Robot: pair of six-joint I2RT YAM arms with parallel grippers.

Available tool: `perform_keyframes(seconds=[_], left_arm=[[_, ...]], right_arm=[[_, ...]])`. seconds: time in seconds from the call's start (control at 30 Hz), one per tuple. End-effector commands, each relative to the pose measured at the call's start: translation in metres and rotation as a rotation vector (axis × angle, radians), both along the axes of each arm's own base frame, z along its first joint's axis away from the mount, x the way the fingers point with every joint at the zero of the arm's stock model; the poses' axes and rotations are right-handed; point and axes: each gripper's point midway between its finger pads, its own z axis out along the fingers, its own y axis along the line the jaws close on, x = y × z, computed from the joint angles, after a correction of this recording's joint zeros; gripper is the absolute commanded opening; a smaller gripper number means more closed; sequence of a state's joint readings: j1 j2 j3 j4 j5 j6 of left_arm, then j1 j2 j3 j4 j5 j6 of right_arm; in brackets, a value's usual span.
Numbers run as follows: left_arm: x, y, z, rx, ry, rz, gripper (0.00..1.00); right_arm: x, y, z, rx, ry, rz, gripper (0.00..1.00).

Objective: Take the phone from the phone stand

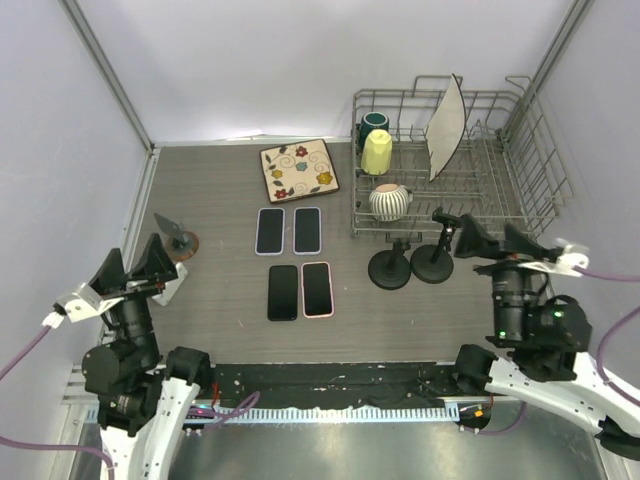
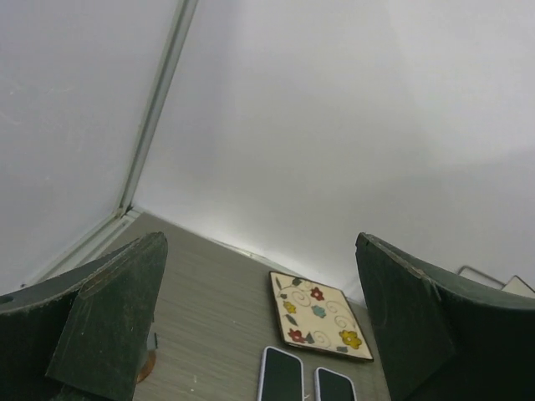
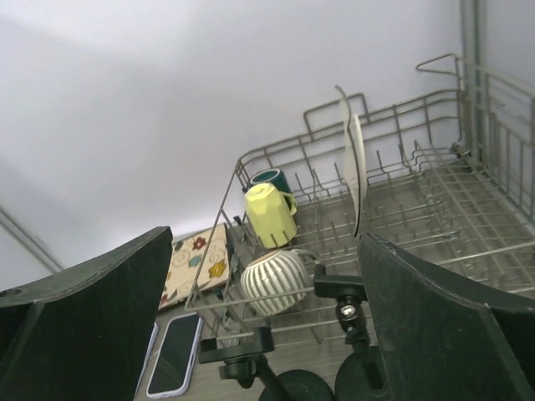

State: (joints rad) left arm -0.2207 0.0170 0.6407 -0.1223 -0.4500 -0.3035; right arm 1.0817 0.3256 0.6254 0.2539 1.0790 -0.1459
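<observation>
Near edge first: the left tool (image 1: pixel 132 265) and the right tool (image 1: pixel 495 243) are both spread wide, nothing gripped. Four phones (image 1: pixel 283 292) are laid flat mid-worktop, with none seen on the black stands (image 1: pixel 390 268) to the right. They're probably stiff, light and slick, so best pinched across the long edges. The bare stands are shown close up only in the right wrist view, and all four phones only from above.

The whole table (image 1: pixel 220 200) is seen from high above and behind the arms. From the left wrist, the back wall (image 2: pixel 334 125) is looked across at from well above the table. From the right wrist, the dish rack (image 3: pixel 276 150) is seen close up. The flowered mat (image 1: pixel 299 170) and a phone (image 1: pixel 307 230) near it are shared by all three views.
</observation>
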Motion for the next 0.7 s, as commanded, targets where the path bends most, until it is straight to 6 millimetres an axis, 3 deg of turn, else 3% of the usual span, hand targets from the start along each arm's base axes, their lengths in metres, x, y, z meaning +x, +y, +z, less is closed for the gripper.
perform_keyframes(seconds=[0.0,0.03,0.13,0.23,0.3,0.5,0.67], left_arm=[[-0.003,0.016,-0.002,-0.028,-0.025,0.088,1.00],[0.009,0.012,-0.008,-0.018,0.000,0.080,1.00],[0.016,0.007,-0.015,-0.007,-0.023,0.066,1.00],[0.012,0.007,-0.018,0.003,-0.040,0.060,1.00],[0.012,0.007,-0.020,0.010,-0.032,0.064,1.00],[0.019,0.000,-0.023,0.047,-0.004,0.035,1.00],[0.041,-0.017,-0.034,0.101,0.092,-0.042,1.00]], right_arm=[[-0.017,-0.045,0.006,0.006,-0.005,-0.080,0.98],[-0.020,-0.053,0.008,0.010,-0.008,-0.091,0.98],[-0.030,-0.079,0.004,-0.002,-0.003,-0.144,0.98],[-0.035,-0.091,-0.004,0.012,-0.016,-0.159,0.98],[-0.033,-0.087,-0.015,0.001,-0.016,-0.161,0.98],[-0.028,-0.079,-0.023,-0.053,-0.003,-0.163,0.98],[-0.027,-0.076,-0.027,-0.078,-0.003,-0.163,0.98]])
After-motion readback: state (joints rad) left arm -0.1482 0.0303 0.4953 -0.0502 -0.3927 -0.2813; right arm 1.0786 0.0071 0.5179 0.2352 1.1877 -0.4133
